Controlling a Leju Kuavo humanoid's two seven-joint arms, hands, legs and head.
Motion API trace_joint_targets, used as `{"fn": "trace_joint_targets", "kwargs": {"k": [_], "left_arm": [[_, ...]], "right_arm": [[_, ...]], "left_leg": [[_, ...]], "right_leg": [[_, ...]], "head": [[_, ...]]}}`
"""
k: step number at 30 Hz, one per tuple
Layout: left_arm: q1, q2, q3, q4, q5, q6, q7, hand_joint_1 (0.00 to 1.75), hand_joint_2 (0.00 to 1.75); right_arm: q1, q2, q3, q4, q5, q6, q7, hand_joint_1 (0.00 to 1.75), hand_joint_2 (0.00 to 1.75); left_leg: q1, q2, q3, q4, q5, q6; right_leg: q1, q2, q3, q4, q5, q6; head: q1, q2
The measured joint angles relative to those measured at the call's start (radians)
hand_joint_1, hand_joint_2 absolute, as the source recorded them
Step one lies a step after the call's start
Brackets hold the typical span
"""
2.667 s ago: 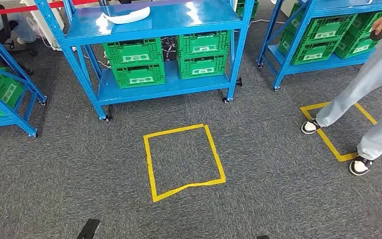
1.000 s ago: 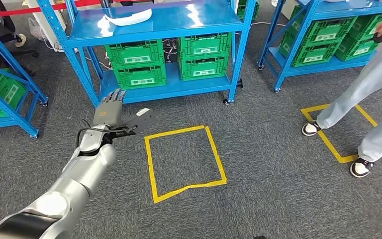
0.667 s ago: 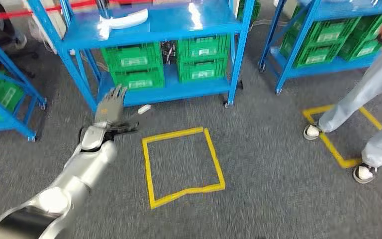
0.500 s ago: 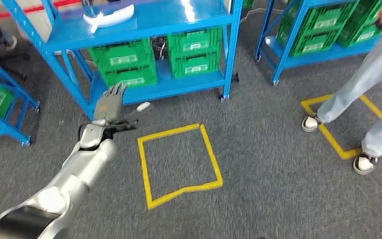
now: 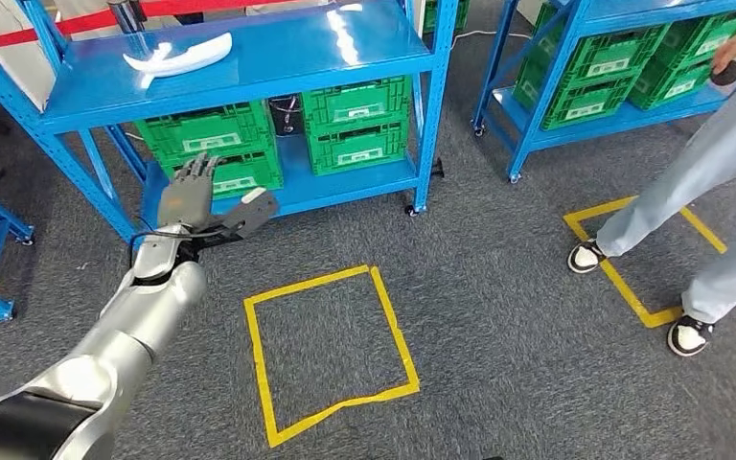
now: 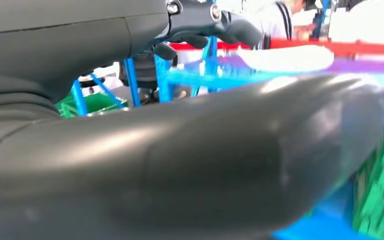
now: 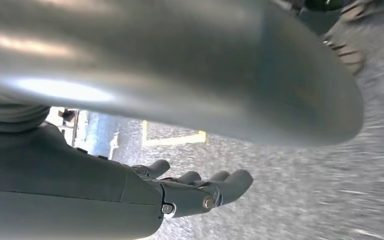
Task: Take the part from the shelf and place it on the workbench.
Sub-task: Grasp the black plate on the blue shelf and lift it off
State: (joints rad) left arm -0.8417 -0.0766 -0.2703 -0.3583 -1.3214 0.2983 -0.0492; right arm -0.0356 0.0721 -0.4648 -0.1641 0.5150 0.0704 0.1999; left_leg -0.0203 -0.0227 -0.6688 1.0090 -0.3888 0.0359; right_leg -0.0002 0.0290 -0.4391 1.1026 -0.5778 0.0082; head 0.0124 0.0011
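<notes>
Below the shelf top [image 5: 249,57] bearing the white part [image 5: 177,56], green crates [image 5: 287,129] stand; left robot hand [image 5: 196,201] spread, empty.

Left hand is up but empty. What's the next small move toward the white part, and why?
Probably raise and extend the left hand toward the white part. The part lies on the blue shelf top, while the hand, fingers spread, is level with the green crates, holding nothing.

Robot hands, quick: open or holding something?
Left hand: open, fingers spread, holding nothing.
Right hand: empty, fingers apart, open.
</notes>
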Motion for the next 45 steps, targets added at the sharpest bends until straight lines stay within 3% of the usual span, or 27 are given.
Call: {"fn": "trace_joint_targets", "kwargs": {"k": [1,2,3,5,6,7,10,11,12,14,16,17,19,20,21,22,24,25,26,30,32,34,35,36,38,40,45], "left_arm": [[-0.004,0.001,-0.001,0.0,0.002,0.0,0.0,0.0,0.0],[-0.004,0.002,-0.002,0.0,0.005,0.001,0.0,0.0,0.0],[-0.002,0.003,-0.003,0.002,0.007,0.0,0.0,0.0,0.0],[0.004,0.004,-0.006,0.004,0.01,0.0,0.0,0.0,0.0],[0.005,0.004,-0.007,0.005,0.011,0.0,0.0,0.0,0.0],[0.006,0.004,-0.008,0.006,0.011,0.0,0.0,0.0,0.0],[0.014,0.005,-0.01,0.012,0.012,0.0,0.0,0.0,0.0],[0.015,0.005,-0.011,0.012,0.013,0.0,0.001,0.0,0.0],[0.011,0.005,-0.011,0.01,0.014,0.0,0.002,0.0,0.0],[0.0,0.005,-0.011,0.003,0.017,0.001,0.004,0.0,0.0],[-0.008,0.005,-0.012,0.001,0.019,0.002,0.005,0.0,0.0],[-0.009,0.005,-0.012,0.002,0.021,0.002,0.006,0.0,0.0],[-0.009,0.004,-0.012,0.004,0.024,0.002,0.009,0.0,0.0],[-0.009,0.005,-0.012,0.004,0.027,0.002,0.011,0.0,0.0],[-0.009,0.005,-0.012,0.004,0.029,0.003,0.012,0.0,0.0],[-0.009,0.006,-0.012,0.004,0.032,0.003,0.013,0.0,0.0],[-0.01,0.008,-0.013,0.006,0.036,0.004,0.014,0.0,0.0],[-0.011,0.01,-0.014,0.006,0.038,0.004,0.013,0.0,0.0],[-0.013,0.01,-0.015,0.006,0.04,0.004,0.013,0.0,0.0],[-0.033,0.01,-0.017,-0.001,0.048,0.007,0.011,0.0,0.0],[-0.039,0.008,-0.018,-0.002,0.053,0.012,0.012,0.0,0.0],[-0.037,0.006,-0.019,-0.002,0.057,0.016,0.016,0.0,0.0],[-0.035,0.006,-0.019,-0.001,0.059,0.017,0.019,0.0,0.0],[-0.033,0.006,-0.019,-0.002,0.061,0.017,0.022,0.0,0.0],[-0.033,0.006,-0.019,-0.002,0.063,0.017,0.024,0.0,0.0],[-0.034,0.006,-0.019,-0.001,0.064,0.018,0.024,0.0,0.0],[-0.036,0.008,-0.019,-0.001,0.065,0.018,0.026,0.0,0.0]], "right_arm": [[-0.004,-0.001,-0.001,0.0,0.0,0.002,-0.005,0.0,0.0],[-0.006,-0.001,-0.002,0.0,-0.001,0.006,-0.01,0.0,0.0],[-0.006,-0.001,-0.003,0.0,-0.001,0.009,-0.016,0.0,0.0],[-0.003,-0.002,-0.008,0.0,-0.002,0.015,-0.024,0.0,0.0],[0.0,-0.002,-0.01,0.0,-0.002,0.017,-0.026,0.0,0.0],[0.003,-0.003,-0.012,0.0,-0.002,0.019,-0.028,0.0,0.0],[0.012,-0.003,-0.017,0.002,-0.003,0.022,-0.031,0.0,0.0],[0.013,-0.003,-0.017,0.003,-0.003,0.023,-0.033,0.0,0.0],[0.011,-0.003,-0.017,0.003,-0.004,0.025,-0.037,0.0,0.0],[0.006,-0.002,-0.018,0.003,-0.003,0.027,-0.045,0.0,0.0],[0.002,-0.002,-0.019,0.003,-0.003,0.028,-0.05,0.0,0.0],[0.001,-0.002,-0.019,0.003,-0.003,0.028,-0.051,0.0,0.0],[0.0,-0.003,-0.02,0.003,-0.003,0.028,-0.053,0.0,0.0],[0.001,-0.003,-0.022,0.003,-0.003,0.028,-0.054,0.0,0.0],[0.001,-0.003,-0.023,0.003,-0.002,0.029,-0.056,0.0,0.0],[0.002,-0.003,-0.024,0.003,-0.002,0.029,-0.058,0.0,0.0],[0.001,-0.002,-0.026,0.003,-0.002,0.031,-0.061,0.0,0.0],[-0.001,-0.002,-0.027,0.003,-0.002,0.031,-0.062,0.0,0.0],[-0.002,-0.002,-0.028,0.003,-0.002,0.032,-0.062,0.0,0.0],[-0.006,-0.004,-0.033,0.002,-0.001,0.034,-0.062,0.0,0.0],[-0.009,-0.005,-0.034,0.002,0.001,0.034,-0.062,0.0,0.0],[-0.01,-0.005,-0.035,0.002,0.005,0.034,-0.063,0.0,0.0],[-0.008,-0.005,-0.035,0.002,0.009,0.034,-0.064,0.0,0.0],[-0.007,-0.005,-0.036,0.002,0.013,0.034,-0.065,0.0,0.0],[-0.004,-0.005,-0.036,0.002,0.017,0.034,-0.068,0.0,0.0],[-0.004,-0.005,-0.036,0.002,0.018,0.036,-0.069,0.0,0.0],[-0.003,-0.003,-0.037,0.001,0.018,0.041,-0.07,0.0,0.0]], "left_leg": [[0.003,0.0,0.019,-0.003,-0.014,0.003],[0.004,0.0,0.038,-0.005,-0.03,0.006],[0.005,0.001,0.058,-0.006,-0.048,0.007],[0.007,-0.001,0.101,-0.008,-0.084,0.006],[0.008,-0.002,0.125,-0.008,-0.103,0.005],[0.009,-0.002,0.149,-0.009,-0.123,0.003],[0.005,-0.005,0.204,-0.01,-0.179,-0.009],[0.004,-0.006,0.216,-0.009,-0.19,-0.015],[0.003,-0.008,0.221,-0.001,-0.191,-0.022],[0.004,-0.002,0.194,0.065,-0.163,-0.035],[0.007,0.006,0.118,0.185,-0.143,-0.047],[0.009,0.009,0.076,0.236,-0.159,-0.052],[0.016,0.013,0.005,0.287,-0.237,-0.06],[0.019,0.014,-0.017,0.279,-0.268,-0.062],[0.02,0.015,-0.028,0.251,-0.274,-0.062],[0.02,0.016,-0.03,0.203,-0.242,-0.059],[0.016,0.017,-0.023,0.082,-0.106,-0.049],[0.013,0.017,-0.017,0.042,-0.055,-0.044],[0.01,0.017,-0.012,0.022,-0.024,-0.039],[0.015,0.013,0.017,0.013,-0.003,-0.02],[0.018,0.013,0.027,0.009,-0.009,-0.01],[0.017,0.012,0.03,0.01,-0.021,-0.005],[0.017,0.011,0.032,0.012,-0.027,-0.005],[0.017,0.01,0.035,0.014,-0.033,-0.006],[0.018,0.007,0.045,0.021,-0.047,-0.012],[0.015,0.005,0.048,0.029,-0.059,-0.022],[0.013,0.004,0.046,0.04,-0.074,-0.05]], "right_leg": [[-0.001,-0.008,-0.051,0.071,0.001,0.005],[-0.001,-0.016,-0.104,0.133,-0.019,0.01],[-0.002,-0.019,-0.152,0.172,-0.063,0.014],[-0.003,-0.021,-0.22,0.174,-0.156,0.019],[-0.003,-0.021,-0.24,0.141,-0.166,0.019],[-0.002,-0.022,-0.253,0.09,-0.131,0.016],[0.003,-0.024,-0.262,-0.057,0.139,-0.001],[0.005,-0.024,-0.257,-0.074,0.187,-0.008],[0.006,-0.023,-0.249,-0.075,0.186,-0.015],[0.001,-0.023,-0.224,-0.081,0.167,-0.029],[-0.005,-0.024,-0.189,-0.091,0.148,-0.038],[-0.007,-0.023,-0.17,-0.095,0.136,-0.04],[-0.009,-0.02,-0.132,-0.101,0.11,-0.039],[-0.011,-0.018,-0.112,-0.103,0.095,-0.038],[-0.011,-0.017,-0.091,-0.103,0.08,-0.036],[-0.012,-0.016,-0.07,-0.104,0.065,-0.035],[-0.012,-0.013,-0.036,-0.104,0.036,-0.028],[-0.011,-0.011,-0.025,-0.103,0.022,-0.023],[-0.01,-0.009,-0.016,-0.103,0.009,-0.017],[-0.007,-0.011,0.005,-0.082,-0.033,0.007],[-0.008,-0.017,-0.054,0.021,-0.076,0.016],[-0.009,-0.02,-0.156,0.154,-0.11,0.023],[-0.009,-0.02,-0.194,0.187,-0.102,0.025],[-0.009,-0.02,-0.213,0.181,-0.073,0.025],[-0.012,-0.023,-0.196,0.069,0.025,0.024],[-0.011,-0.025,-0.165,-0.036,0.085,0.016],[-0.013,-0.025,-0.148,-0.068,0.088,-0.019]], "head": [[0.001,0.0],[0.002,0.0],[0.002,0.0],[0.003,0.0],[0.004,0.0],[0.005,0.0],[0.006,0.0],[0.005,0.0],[0.004,0.0],[0.002,0.0],[-0.001,0.0],[-0.003,0.0],[-0.003,0.0],[-0.003,0.0],[-0.003,0.0],[-0.003,0.0],[-0.003,0.0],[-0.003,0.0],[-0.004,0.0],[-0.002,0.0],[0.002,0.0],[0.003,0.0],[0.003,0.0],[0.003,0.0],[0.003,0.0],[0.003,0.0],[-0.002,0.0]]}}
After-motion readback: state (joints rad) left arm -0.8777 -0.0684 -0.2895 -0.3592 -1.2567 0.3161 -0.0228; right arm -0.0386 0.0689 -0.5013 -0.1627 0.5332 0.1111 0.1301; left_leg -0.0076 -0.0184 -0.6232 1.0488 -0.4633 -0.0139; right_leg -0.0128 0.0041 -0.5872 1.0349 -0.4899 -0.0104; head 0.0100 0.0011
